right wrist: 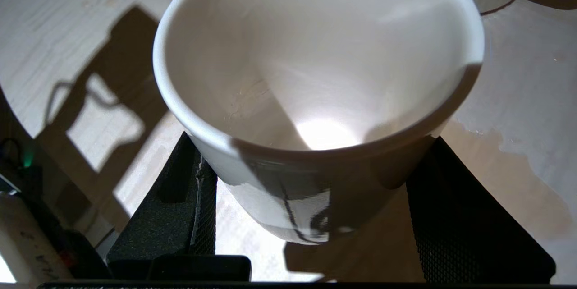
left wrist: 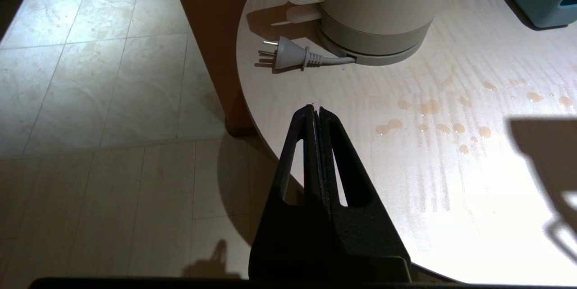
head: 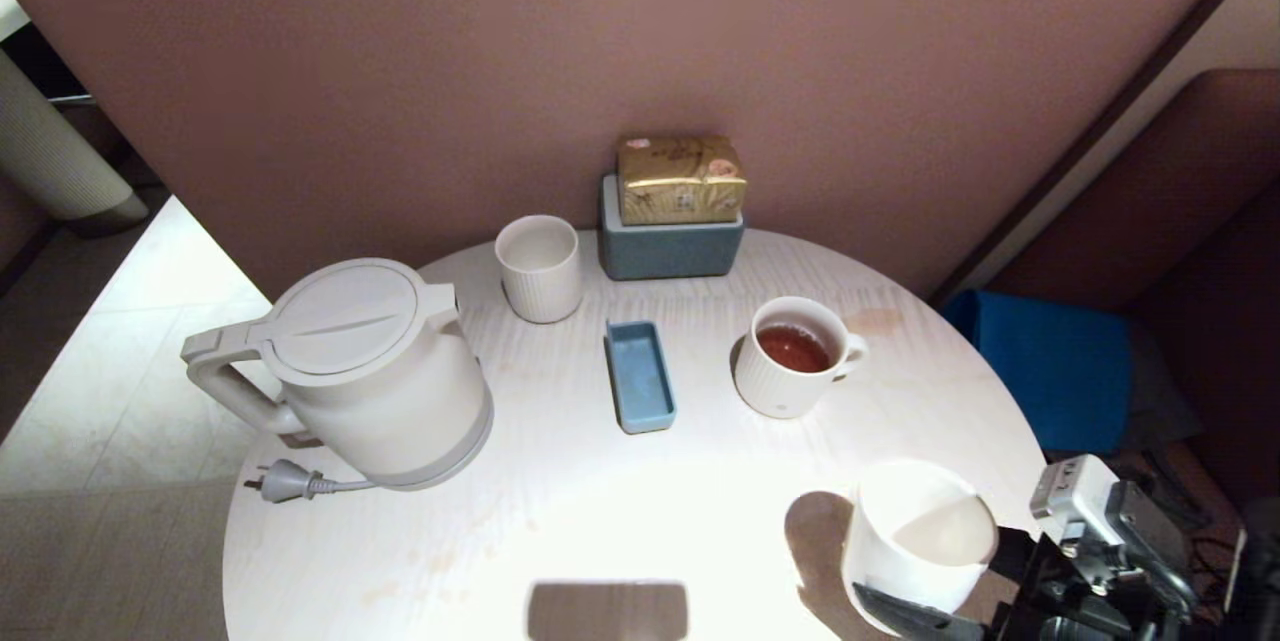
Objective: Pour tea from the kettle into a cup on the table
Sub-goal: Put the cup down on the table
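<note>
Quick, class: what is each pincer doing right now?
Left pincer: closed, holding nothing, at the table edge near the kettle.
Right pincer: holding the empty cup.

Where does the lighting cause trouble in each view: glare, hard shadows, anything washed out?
Head view: a bright patch washes out the table grain at its near middle; the cup throws a hard shadow leftward. Left wrist view: the shut left gripper is a dark silhouette; the floor is dim. Right wrist view: a hot spot sits inside the cup, its near side shadowed between the right gripper fingers.
</note>
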Controlling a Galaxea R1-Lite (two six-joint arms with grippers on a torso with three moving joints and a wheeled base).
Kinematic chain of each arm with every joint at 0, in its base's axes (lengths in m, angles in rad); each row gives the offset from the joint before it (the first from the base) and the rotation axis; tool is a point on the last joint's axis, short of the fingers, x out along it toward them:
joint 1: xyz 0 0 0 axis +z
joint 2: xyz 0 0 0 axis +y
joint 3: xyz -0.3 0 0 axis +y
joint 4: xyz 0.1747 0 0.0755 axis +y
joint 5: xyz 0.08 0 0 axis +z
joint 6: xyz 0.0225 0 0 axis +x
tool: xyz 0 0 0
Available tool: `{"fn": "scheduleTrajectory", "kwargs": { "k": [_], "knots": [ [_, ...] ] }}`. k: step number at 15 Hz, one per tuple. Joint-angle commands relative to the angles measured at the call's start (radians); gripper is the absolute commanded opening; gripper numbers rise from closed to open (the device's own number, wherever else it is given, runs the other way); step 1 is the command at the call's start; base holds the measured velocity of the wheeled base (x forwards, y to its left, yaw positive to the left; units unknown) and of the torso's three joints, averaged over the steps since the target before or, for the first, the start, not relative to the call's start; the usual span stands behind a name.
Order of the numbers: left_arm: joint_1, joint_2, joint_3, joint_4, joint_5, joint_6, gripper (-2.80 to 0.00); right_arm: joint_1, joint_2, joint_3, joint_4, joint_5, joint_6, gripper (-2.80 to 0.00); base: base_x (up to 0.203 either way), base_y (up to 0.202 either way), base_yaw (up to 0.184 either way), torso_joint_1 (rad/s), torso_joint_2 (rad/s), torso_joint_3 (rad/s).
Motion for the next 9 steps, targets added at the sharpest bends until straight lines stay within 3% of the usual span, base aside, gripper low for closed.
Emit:
{"fn": "scheduleTrajectory", "kwargs": {
  "k": [1,9],
  "knots": [
    [0.000,0.001,0.000,0.000,0.000,0.000,-2.80,0.025,0.175,0.002,-0.092,-0.009,-0.005,-2.80,0.000,0.000,0.000,0.000,0.00,0.000],
    [0.000,0.001,0.000,0.000,0.000,0.000,-2.80,0.050,0.470,-0.008,-0.436,-0.083,-0.072,-2.80,0.000,0.000,0.000,0.000,0.00,0.000]
  ]
}}
